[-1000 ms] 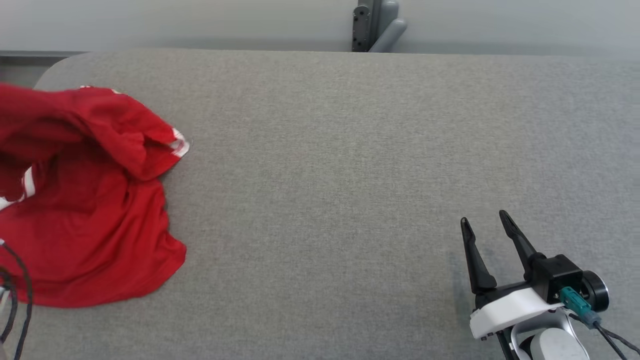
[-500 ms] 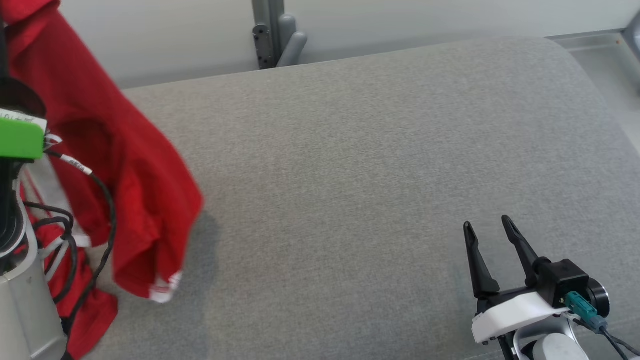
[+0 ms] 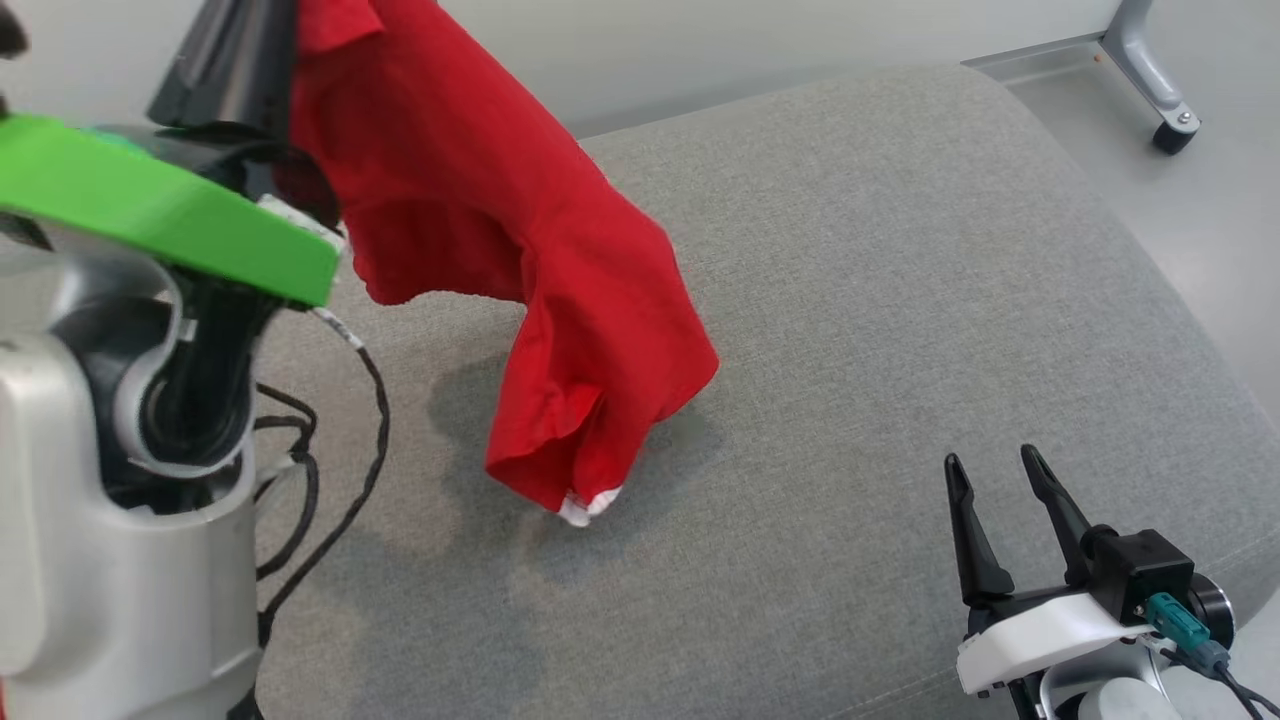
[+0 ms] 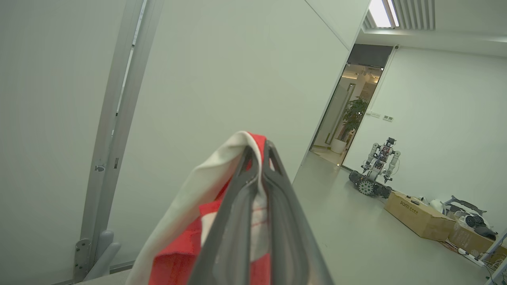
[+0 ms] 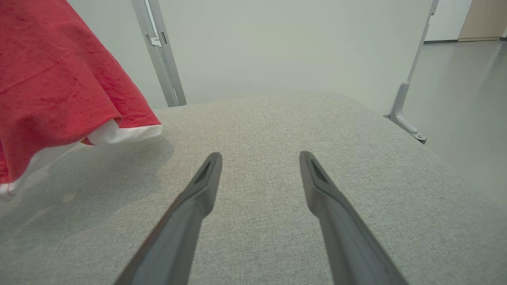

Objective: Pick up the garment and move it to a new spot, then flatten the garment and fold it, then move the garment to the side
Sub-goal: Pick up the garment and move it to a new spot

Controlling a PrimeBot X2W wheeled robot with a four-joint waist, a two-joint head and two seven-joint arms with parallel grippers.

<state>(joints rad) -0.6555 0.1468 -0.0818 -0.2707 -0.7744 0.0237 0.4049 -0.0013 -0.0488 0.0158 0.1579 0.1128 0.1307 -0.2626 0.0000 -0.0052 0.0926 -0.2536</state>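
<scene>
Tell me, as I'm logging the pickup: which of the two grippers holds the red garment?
The left gripper: its fingers are pinched shut on the red garment, which hangs from it. The right gripper stands open and empty.

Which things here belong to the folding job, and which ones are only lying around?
Job: red cloth garment with white trim, hanging from the shut left claw; open right claw; grey fabric table.
Lying about: brown cardboard box; small tracked robot; green potted plant; grey metal leg on a castor.
</scene>
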